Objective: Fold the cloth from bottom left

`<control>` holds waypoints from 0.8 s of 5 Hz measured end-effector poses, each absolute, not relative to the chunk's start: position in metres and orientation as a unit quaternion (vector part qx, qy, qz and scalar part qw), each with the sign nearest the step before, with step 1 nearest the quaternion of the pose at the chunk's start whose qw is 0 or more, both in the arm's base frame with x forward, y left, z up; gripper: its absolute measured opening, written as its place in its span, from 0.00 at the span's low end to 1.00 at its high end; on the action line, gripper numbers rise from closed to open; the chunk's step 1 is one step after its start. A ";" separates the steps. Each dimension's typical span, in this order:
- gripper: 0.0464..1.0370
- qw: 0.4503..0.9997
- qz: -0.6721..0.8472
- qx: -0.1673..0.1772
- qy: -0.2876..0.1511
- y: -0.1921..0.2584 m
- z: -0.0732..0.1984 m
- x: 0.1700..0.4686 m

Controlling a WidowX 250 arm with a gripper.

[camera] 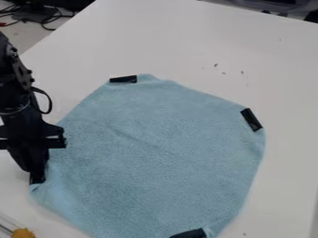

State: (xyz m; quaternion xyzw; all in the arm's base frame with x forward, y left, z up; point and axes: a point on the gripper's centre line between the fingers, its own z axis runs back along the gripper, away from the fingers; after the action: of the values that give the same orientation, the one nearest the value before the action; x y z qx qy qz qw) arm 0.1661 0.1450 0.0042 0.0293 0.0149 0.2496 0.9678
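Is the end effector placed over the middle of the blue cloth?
No, the end effector is at the lower left edge of the cloth.

Soft, fairly bright light spreads evenly over the white bench (155,37), and the direction it comes from is hard to tell. Faint shading picks out a shallow diagonal crease in the blue cloth (162,139), which turns paler at its near left part and slightly darker just beside the end effector (38,180). The black robot arm (22,114) sinks into deep shade, with small muted highlights towards its far part
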 end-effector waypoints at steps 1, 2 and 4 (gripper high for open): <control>0.05 0.962 0.271 0.031 0.012 0.148 0.007 0.154; 0.02 0.959 0.279 0.058 0.005 0.159 0.027 0.146; 0.02 0.968 0.232 0.100 0.001 0.158 0.071 0.181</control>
State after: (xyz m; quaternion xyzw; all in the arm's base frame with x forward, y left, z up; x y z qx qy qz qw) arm 0.1808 0.1583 0.0712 0.1003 0.0007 0.2321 0.9675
